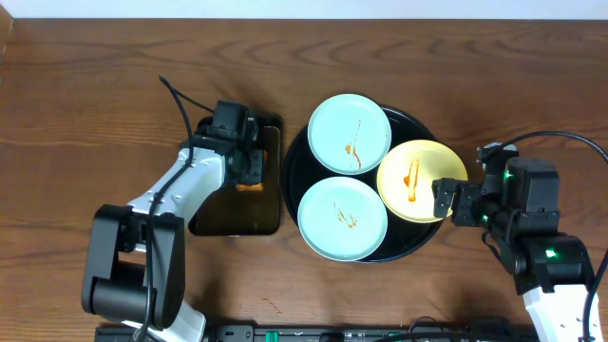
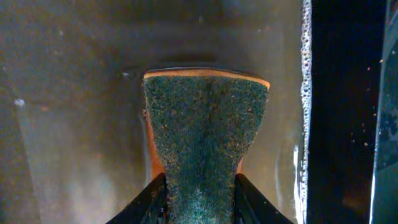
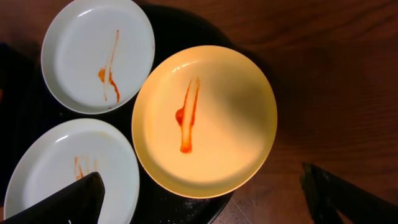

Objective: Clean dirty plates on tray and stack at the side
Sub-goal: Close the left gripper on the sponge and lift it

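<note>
Dark fingers (image 2: 152, 199) of the left hand (image 2: 200, 196) pinched a sponge (image 2: 205, 124) from both sides, its green scouring face toward the wrist camera and an orange layer showing along its far edge. Beyond the sponge lay the wet floor of a small rectangular tray (image 2: 74, 124), with a thin line of foam (image 2: 305, 93) running along one wall.

On the other wrist view, the right hand (image 3: 202, 186) was spread wide and held nothing, one fingertip over the nearer mint-blue plate (image 3: 68, 168) and the other over bare wood. Between the two fingers sat the yellow plate (image 3: 211, 118), marked down its middle by an orange-brown sauce streak. The hand was not touching that plate. The yellow plate rested on the right side of the large round black tray (image 3: 174, 25), overhanging its rim toward the right hand, and its edge met the nearer mint-blue plate. Farther off lay the second mint-blue plate (image 3: 96, 53), also on the round tray and also streaked with sauce, just beside the yellow one.

From overhead, the rectangular tray stood just left of the round tray on the brown wooden surface (image 1: 95, 76), and all three plates lay side by side, none stacked.
</note>
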